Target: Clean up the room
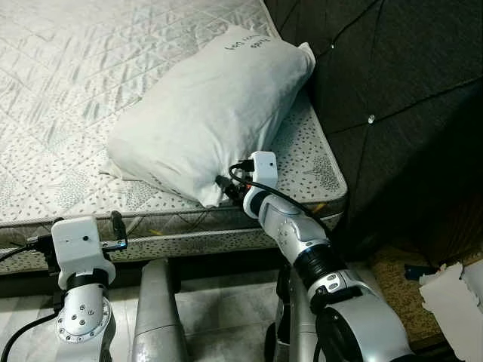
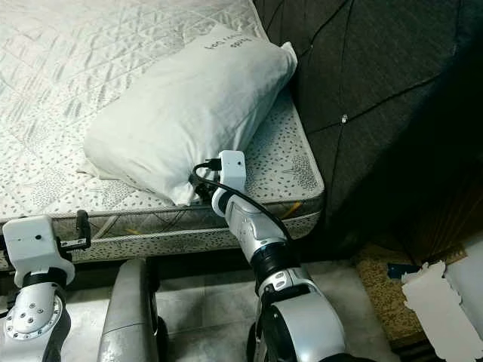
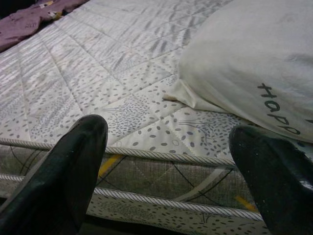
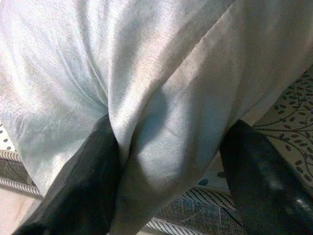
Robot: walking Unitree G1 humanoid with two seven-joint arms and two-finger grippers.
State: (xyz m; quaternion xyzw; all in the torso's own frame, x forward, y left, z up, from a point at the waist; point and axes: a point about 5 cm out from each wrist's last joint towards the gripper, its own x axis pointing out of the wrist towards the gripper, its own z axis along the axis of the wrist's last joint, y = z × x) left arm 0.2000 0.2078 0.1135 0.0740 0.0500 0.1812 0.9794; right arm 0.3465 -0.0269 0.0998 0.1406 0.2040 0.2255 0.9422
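A plain white pillow point(image 1: 207, 113) with small dark lettering lies on a white mattress point(image 1: 68, 90) quilted with grey leaf speckles, beside a dark headboard point(image 1: 400, 113).

We see a bedroom in a home. A bare quilted mattress point(image 1: 113, 75) with a leaf-and-dot pattern carries a white pillow point(image 1: 204, 113) bearing handwritten lettering, set against a dark tufted headboard point(image 1: 385, 105). Pale floor tiles point(image 1: 211, 302) lie below the bed, and a purple cloth point(image 3: 34, 19) rests at the mattress's far edge.
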